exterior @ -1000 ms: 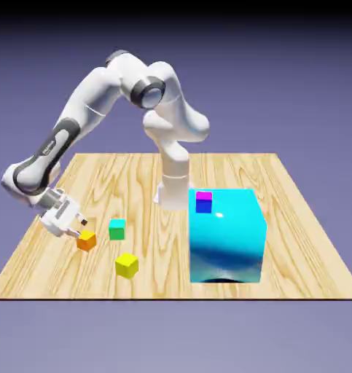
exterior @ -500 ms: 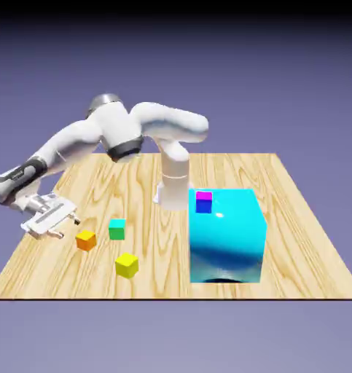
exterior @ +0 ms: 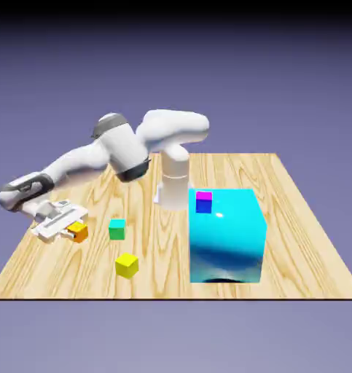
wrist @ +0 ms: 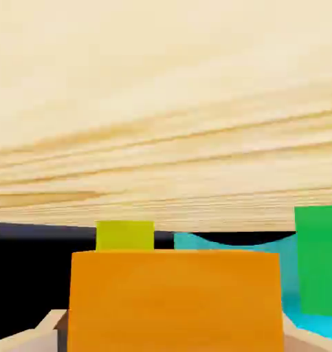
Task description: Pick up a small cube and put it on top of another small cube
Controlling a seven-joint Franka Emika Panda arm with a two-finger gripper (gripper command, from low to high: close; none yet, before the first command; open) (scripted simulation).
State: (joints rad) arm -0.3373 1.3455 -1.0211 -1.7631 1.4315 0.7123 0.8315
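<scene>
Orange and plain, the small cube (wrist: 175, 302) is held between the two fingertips of the white pincer (exterior: 71, 232), low over the pale wooden table (exterior: 153, 273). Seen from the exterior view, a green cube (exterior: 117, 229) is placed near the pincer, to the right, and a yellow cube (exterior: 127, 266) nearer the camera. Well apart from the pincer, farther right, a big cyan block (exterior: 226, 237) is seen, with a small blue-and-magenta cube (exterior: 204, 202) at its upper left.

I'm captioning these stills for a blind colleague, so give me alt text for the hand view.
A plain orange cube fills the bottom middle, held between the gripper's two fingers. Behind it show part of a yellow cube, a green cube at the right edge and a cyan block, with pale wood grain across the top.
</scene>
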